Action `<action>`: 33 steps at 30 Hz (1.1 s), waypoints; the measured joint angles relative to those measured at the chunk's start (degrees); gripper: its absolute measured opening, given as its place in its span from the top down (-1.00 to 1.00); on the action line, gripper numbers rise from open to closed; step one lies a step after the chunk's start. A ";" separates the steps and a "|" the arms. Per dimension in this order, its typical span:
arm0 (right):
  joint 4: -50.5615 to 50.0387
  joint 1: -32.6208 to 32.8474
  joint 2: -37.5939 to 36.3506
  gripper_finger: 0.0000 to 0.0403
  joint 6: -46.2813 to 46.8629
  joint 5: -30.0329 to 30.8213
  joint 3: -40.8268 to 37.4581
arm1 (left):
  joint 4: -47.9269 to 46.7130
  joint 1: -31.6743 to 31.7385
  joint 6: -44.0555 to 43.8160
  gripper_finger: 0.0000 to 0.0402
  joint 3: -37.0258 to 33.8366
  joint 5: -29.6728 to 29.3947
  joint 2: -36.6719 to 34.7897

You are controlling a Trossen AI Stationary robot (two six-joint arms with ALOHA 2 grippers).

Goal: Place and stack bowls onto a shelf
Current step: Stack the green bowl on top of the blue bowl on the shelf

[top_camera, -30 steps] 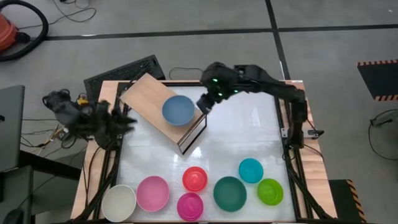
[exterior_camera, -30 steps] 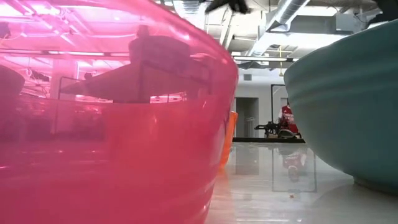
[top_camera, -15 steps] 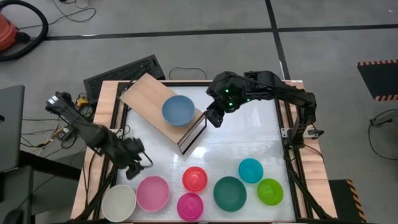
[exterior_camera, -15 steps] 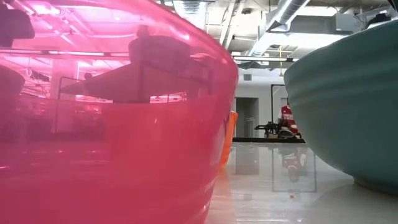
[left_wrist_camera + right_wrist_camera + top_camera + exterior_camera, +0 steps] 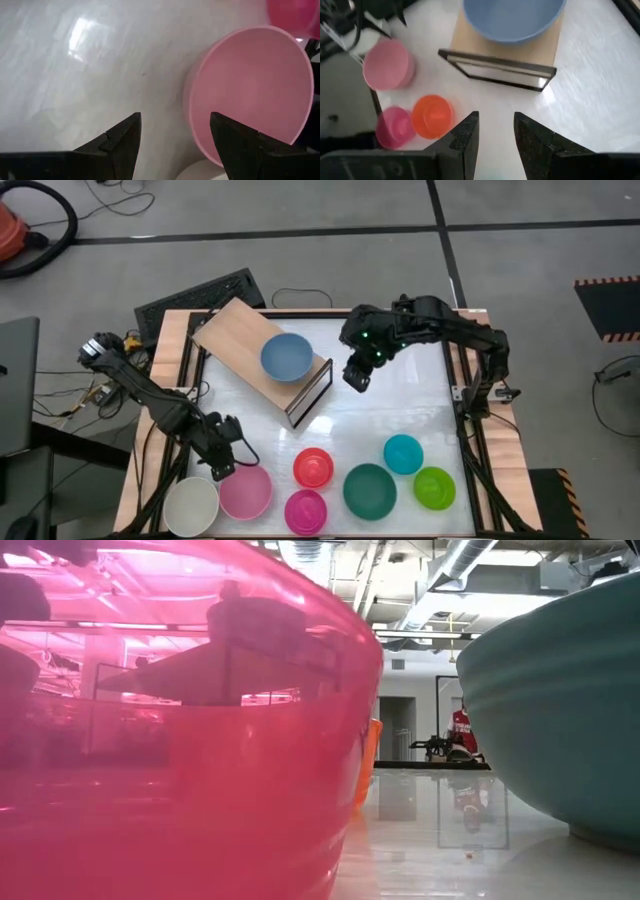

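Note:
A blue-grey bowl sits on the light-wood shelf at the table's far left. Along the near edge stand the white, light pink, red, magenta, dark green, teal and lime green bowls. My left gripper is open and empty, just above the pink bowl's far-left rim. My right gripper is open and empty, above the table right of the shelf; its wrist view shows the blue-grey bowl.
A black keyboard-like slab lies beyond the shelf's far side. The shelf's black frame end stands upright on the table. In the low view the magenta bowl and the dark green bowl fill the foreground. Bare table lies between shelf and bowls.
My left gripper has swung from the table's left edge toward the near edge and now hangs by the pink bowl. My right gripper has drawn back from the shelf, toward the table's right and near side. The bowls have kept still.

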 joint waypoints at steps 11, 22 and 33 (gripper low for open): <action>-5.16 10.38 8.31 0.27 -13.52 3.47 -1.11 | 2.44 1.05 -4.75 -0.10 0.00 0.59 -0.74; 1.36 27.87 7.31 0.27 0.95 8.38 -18.37 | 6.23 -2.11 5.82 -0.10 0.02 2.56 -7.18; 21.73 30.99 7.45 0.23 1.40 5.10 -36.30 | 19.67 -4.22 6.47 -0.10 0.02 -7.60 -22.48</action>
